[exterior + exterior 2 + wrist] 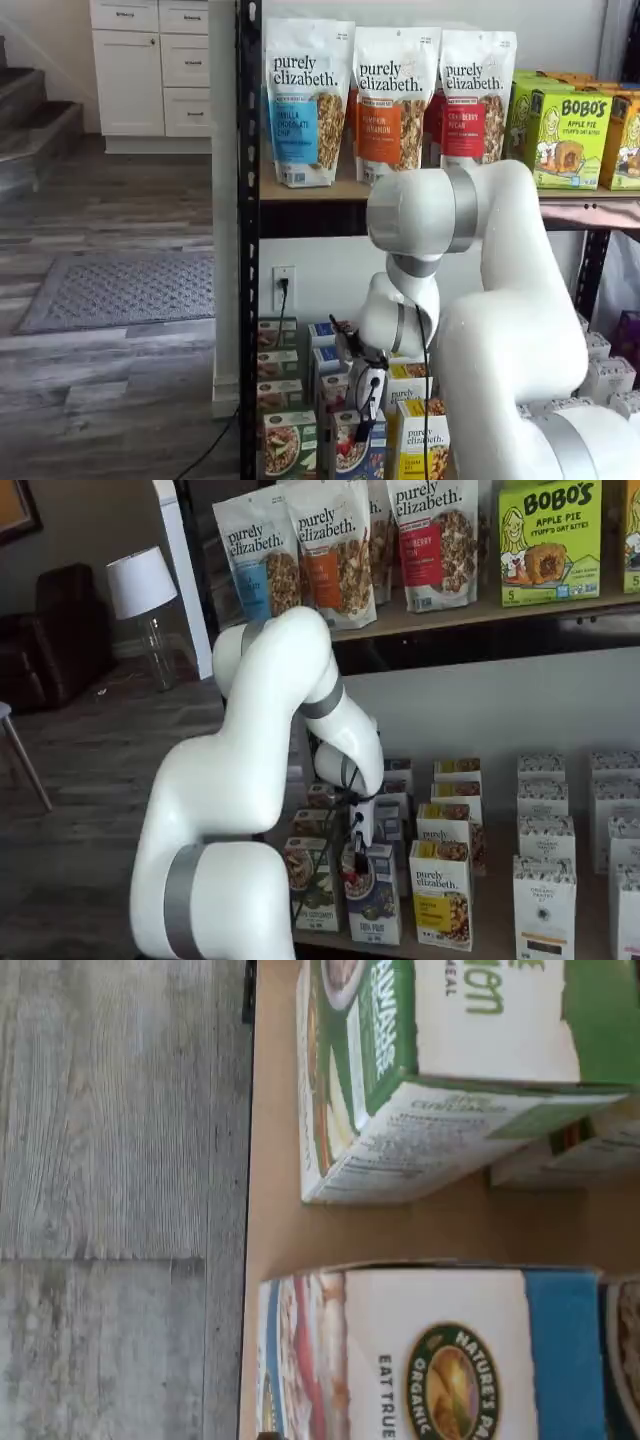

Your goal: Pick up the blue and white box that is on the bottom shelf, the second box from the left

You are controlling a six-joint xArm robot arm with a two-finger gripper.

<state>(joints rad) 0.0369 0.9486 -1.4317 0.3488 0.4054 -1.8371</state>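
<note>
The blue and white box [358,447] stands at the front of its row on the bottom shelf [492,925], also seen as the front carton [372,907] there. My gripper [363,398] hangs low beside that box, its black fingers [357,838] pointing down with a gap between them and nothing held. In the wrist view the blue and white box [450,1355] lies close under the camera on the tan shelf board [450,1230]; no fingers show there.
A green-and-white carton [288,445] stands beside the blue box, close up in the wrist view [440,1070]. A yellow-and-white carton [440,892] flanks the other side. More cartons stand behind in rows. Granola bags [308,100] fill the upper tier. A black post [248,250] edges the rack.
</note>
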